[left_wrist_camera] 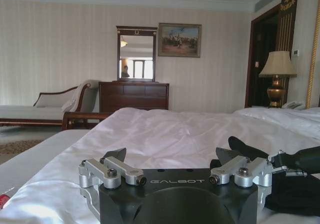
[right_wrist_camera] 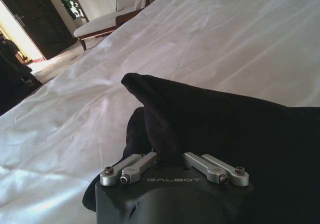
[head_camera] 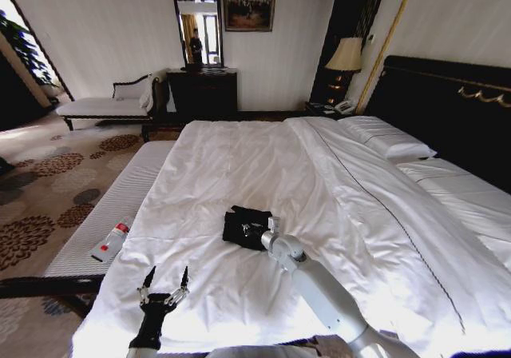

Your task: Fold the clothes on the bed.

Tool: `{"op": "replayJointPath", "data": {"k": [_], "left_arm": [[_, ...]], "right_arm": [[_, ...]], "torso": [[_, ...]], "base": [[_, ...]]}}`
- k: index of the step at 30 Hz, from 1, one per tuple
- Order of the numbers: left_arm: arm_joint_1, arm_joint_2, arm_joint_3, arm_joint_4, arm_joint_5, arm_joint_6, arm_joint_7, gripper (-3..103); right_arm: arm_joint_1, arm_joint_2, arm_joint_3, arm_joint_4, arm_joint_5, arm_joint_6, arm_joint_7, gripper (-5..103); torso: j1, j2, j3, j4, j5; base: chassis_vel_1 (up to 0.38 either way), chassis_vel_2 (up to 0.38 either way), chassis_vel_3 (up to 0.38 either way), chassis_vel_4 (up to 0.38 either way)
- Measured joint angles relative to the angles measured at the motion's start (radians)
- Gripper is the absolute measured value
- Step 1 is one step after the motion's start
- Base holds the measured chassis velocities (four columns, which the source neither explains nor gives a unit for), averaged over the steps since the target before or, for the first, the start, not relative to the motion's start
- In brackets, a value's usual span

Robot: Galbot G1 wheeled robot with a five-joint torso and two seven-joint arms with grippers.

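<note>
White bed (head_camera: 239, 166), right end effector (head_camera: 267, 228) pinching black T-shirt (head_camera: 243, 228), left end effector (head_camera: 166, 282) spread, hovering.

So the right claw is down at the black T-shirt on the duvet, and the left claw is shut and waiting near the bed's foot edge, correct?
Not quite: the left claw is open, its fingers spread apart in the head view. The rest stands: the right claw is at the black T-shirt on the duvet, and the left waits near the foot edge.
</note>
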Motion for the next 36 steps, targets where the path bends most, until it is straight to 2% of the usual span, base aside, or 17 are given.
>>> {"op": "replayJointPath", "data": {"k": [1, 3, 6, 7, 9, 13, 15, 18, 20, 22, 23, 25, 26, 30, 31, 34, 36], "left_arm": [[0.000, 0.000, 0.000, 0.000, 0.000, 0.000, 0.000, 100], [0.000, 0.000, 0.000, 0.000, 0.000, 0.000, 0.000, 100], [0.000, 0.000, 0.000, 0.000, 0.000, 0.000, 0.000, 100], [0.000, 0.000, 0.000, 0.000, 0.000, 0.000, 0.000, 100], [0.000, 0.000, 0.000, 0.000, 0.000, 0.000, 0.000, 100], [0.000, 0.000, 0.000, 0.000, 0.000, 0.000, 0.000, 100], [0.000, 0.000, 0.000, 0.000, 0.000, 0.000, 0.000, 100], [0.000, 0.000, 0.000, 0.000, 0.000, 0.000, 0.000, 100], [0.000, 0.000, 0.000, 0.000, 0.000, 0.000, 0.000, 100], [0.000, 0.000, 0.000, 0.000, 0.000, 0.000, 0.000, 100], [0.000, 0.000, 0.000, 0.000, 0.000, 0.000, 0.000, 100], [0.000, 0.000, 0.000, 0.000, 0.000, 0.000, 0.000, 100], [0.000, 0.000, 0.000, 0.000, 0.000, 0.000, 0.000, 100], [0.000, 0.000, 0.000, 0.000, 0.000, 0.000, 0.000, 100], [0.000, 0.000, 0.000, 0.000, 0.000, 0.000, 0.000, 100], [0.000, 0.000, 0.000, 0.000, 0.000, 0.000, 0.000, 100], [0.000, 0.000, 0.000, 0.000, 0.000, 0.000, 0.000, 100]], "right_arm": [[0.002, 0.000, -0.004, 0.000, -0.003, 0.005, -0.001, 4], [0.005, 0.001, -0.010, 0.002, -0.009, 0.020, 0.000, 15], [0.010, 0.002, -0.017, 0.004, -0.024, 0.054, 0.003, 20], [0.013, 0.002, -0.019, 0.007, -0.030, 0.063, 0.005, 32], [0.015, 0.001, -0.020, 0.013, -0.032, 0.066, 0.006, 32], [0.012, 0.000, -0.026, 0.064, -0.033, 0.077, 0.015, 54], [0.010, -0.002, -0.030, 0.079, -0.034, 0.081, 0.020, 54], [0.000, -0.013, -0.046, 0.153, -0.043, 0.115, 0.029, 70], [-0.004, -0.016, -0.045, 0.171, -0.043, 0.126, 0.028, 70], [-0.017, -0.020, -0.028, 0.189, -0.087, 0.191, 0.014, 81], [-0.025, -0.018, -0.015, 0.169, -0.148, 0.260, 0.002, 86], [-0.038, -0.011, -0.002, 0.108, -0.238, 0.344, -0.013, 96], [-0.038, -0.011, -0.002, 0.108, -0.238, 0.344, -0.013, 96], [-0.048, 0.016, -0.002, -0.026, -0.360, 0.431, -0.027, 100], [-0.048, 0.016, -0.002, -0.026, -0.360, 0.431, -0.027, 100], [-0.030, 0.055, 0.006, -0.164, -0.492, 0.535, -0.039, 100], [-0.025, 0.061, 0.013, -0.193, -0.519, 0.563, -0.042, 100]], "torso": [[0.000, 0.000, 0.000, 0.0000, 0.0000], [0.000, 0.000, 0.000, 0.0000, 0.0000], [0.000, 0.000, 0.000, 0.0001, 0.0000], [0.000, 0.000, 0.000, 0.0001, 0.0000], [0.000, 0.000, 0.000, 0.0001, 0.0000], [0.000, 0.000, 0.000, 0.0001, 0.0000], [0.000, 0.000, 0.000, 0.0001, 0.0000], [0.000, 0.000, 0.000, 0.0002, 0.0000], [0.000, 0.000, 0.000, 0.0001, 0.0000], [0.000, 0.000, 0.000, 0.0001, 0.0000], [0.000, 0.000, 0.000, -0.0001, -0.0001], [0.000, 0.000, 0.000, -0.0001, 0.0000], [0.000, 0.000, 0.000, -0.0001, 0.0000], [0.000, 0.000, 0.000, -0.0001, 0.0000], [0.000, 0.000, 0.000, -0.0001, 0.0000], [0.000, 0.000, 0.000, 0.0002, 0.0002], [0.000, 0.000, 0.000, 0.0003, 0.0001]], "base": [[0.000, 0.000, 0.000, 0.000], [0.000, 0.000, 0.000, 0.000], [0.000, 0.000, 0.000, 0.000], [0.000, 0.000, 0.000, 0.000], [0.000, 0.000, 0.000, 0.000], [0.000, 0.000, 0.000, 0.000], [0.000, 0.000, 0.000, 0.000], [0.000, 0.000, 0.000, 0.000], [0.000, 0.000, 0.000, 0.000], [0.000, 0.000, 0.000, 0.000], [0.000, 0.000, 0.000, 0.000], [0.000, 0.000, 0.000, 0.000], [0.000, 0.000, 0.000, 0.000], [0.000, 0.000, 0.000, 0.000], [0.000, 0.000, 0.000, 0.000], [0.000, 0.000, 0.000, 0.000], [0.000, 0.000, 0.000, 0.000]]}}
